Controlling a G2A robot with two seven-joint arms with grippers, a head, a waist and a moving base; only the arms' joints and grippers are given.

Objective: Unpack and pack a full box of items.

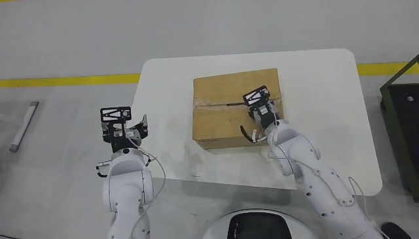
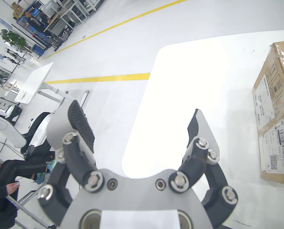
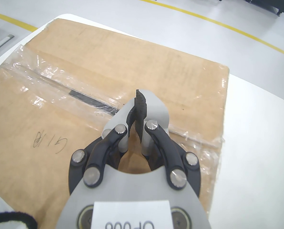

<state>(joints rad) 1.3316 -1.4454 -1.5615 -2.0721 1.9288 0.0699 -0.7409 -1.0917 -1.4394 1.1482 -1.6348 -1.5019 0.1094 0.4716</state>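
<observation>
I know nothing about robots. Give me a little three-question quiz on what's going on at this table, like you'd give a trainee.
1. True or false: the flaps of the cardboard box stand wide open.
2. Fill in: the left pincer, beside the table, has its jaws ____.
3. Which one is over the box's taped seam? A) the left pincer B) the right pincer
Key: 1 false; 2 open; 3 B.
</observation>
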